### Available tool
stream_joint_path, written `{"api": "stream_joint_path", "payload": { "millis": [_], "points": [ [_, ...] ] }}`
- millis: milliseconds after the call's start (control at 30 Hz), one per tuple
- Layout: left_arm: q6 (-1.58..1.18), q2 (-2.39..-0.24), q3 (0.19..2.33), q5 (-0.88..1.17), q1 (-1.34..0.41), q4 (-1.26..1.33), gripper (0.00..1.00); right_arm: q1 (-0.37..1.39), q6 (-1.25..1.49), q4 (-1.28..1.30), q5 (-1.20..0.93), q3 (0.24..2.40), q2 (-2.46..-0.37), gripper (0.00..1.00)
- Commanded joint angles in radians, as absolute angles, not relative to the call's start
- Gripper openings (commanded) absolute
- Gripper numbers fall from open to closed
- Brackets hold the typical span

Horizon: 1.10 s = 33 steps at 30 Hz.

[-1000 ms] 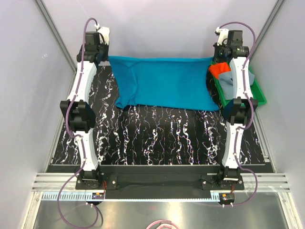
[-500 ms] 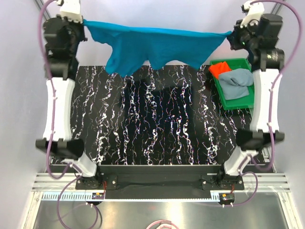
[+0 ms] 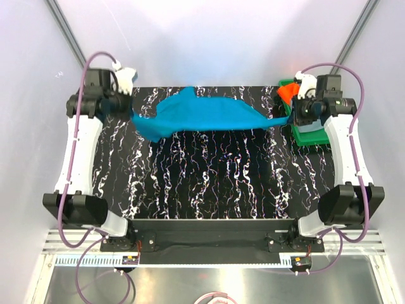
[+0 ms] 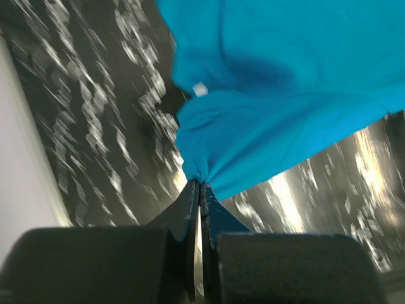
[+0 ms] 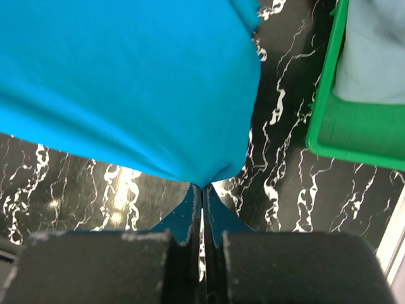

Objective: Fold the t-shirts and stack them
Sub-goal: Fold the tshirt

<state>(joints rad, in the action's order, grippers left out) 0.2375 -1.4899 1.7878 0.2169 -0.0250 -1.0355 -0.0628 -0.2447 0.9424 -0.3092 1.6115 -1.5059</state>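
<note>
while both arms hold the teal-blue t-shirt [image 3: 202, 114] stretched between them over the far half of the worktop [image 3: 209, 190], the step in hand looks like spreading the first shirt flat before any fold. the left fingers [image 4: 193, 196] are pressed together on a bunched corner of the cloth, and the right fingers [image 5: 195, 202] pinch the opposite corner the same way. whether the sagging middle touches the worktop i cannot tell. the orange-red t-shirt [image 3: 285, 94] and the grey-blue t-shirt [image 5: 373, 50] lie in the green tray [image 5: 342, 136] at the far right, not yet handled. the next move probably calls for lowering both corners evenly, with tension held so the cloth lands smooth.
</note>
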Motion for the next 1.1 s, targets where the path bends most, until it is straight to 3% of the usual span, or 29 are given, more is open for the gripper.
{"api": "stream_joint_path", "payload": {
  "millis": [0, 333, 600, 1067],
  "points": [
    [0.207, -1.342, 1.752, 0.279, -0.015, -1.058, 0.00, -0.071, -0.238, 0.948, -0.331, 1.612, -1.394, 0.00],
    [0.354, -1.525, 1.870, 0.531, -0.012, -1.544, 0.00, -0.071, -0.255, 1.055, -0.396, 1.421, -1.307, 0.00],
    [0.337, -1.535, 1.678, 0.543, -0.011, -1.543, 0.00, -0.071, -0.256, 1.098, -0.463, 1.303, -1.273, 0.00],
    [0.337, -1.651, 1.690, 0.471, -0.008, -1.546, 0.00, -0.069, -0.275, 1.121, -0.459, 1.250, -1.224, 0.00]
  ]
}}
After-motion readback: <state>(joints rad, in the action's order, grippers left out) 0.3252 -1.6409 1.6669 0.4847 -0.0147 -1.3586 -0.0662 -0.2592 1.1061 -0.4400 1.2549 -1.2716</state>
